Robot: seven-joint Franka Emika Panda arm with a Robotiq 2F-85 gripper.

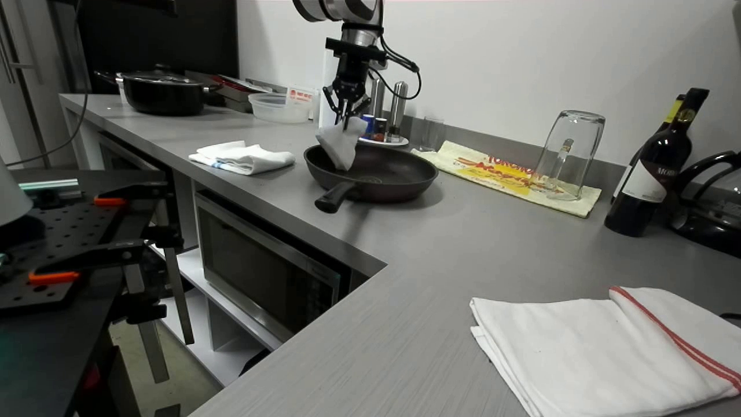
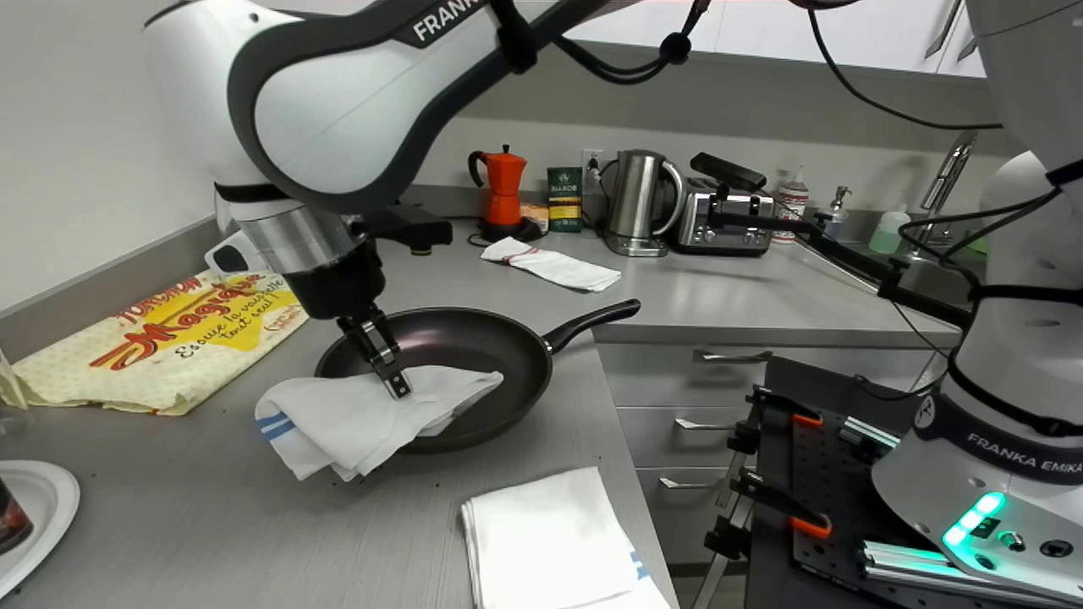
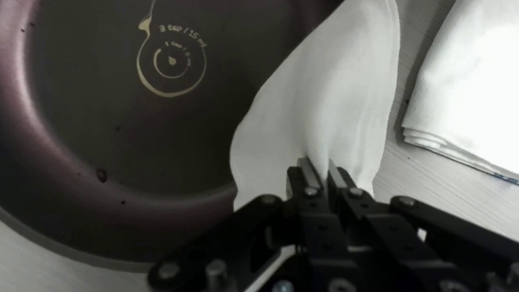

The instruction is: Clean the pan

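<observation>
Black fingers [image 3: 309, 175] pinch a soft white cloth [image 3: 320, 101] — the round black frying pan [image 2: 486, 348] looks hard, slippery — grab its handle [image 2: 592, 323].

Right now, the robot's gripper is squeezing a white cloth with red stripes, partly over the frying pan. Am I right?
Almost: the stripes are blue, not red, as seen in an exterior view. The gripper is indeed squeezing that white cloth, partly over the frying pan.
</observation>
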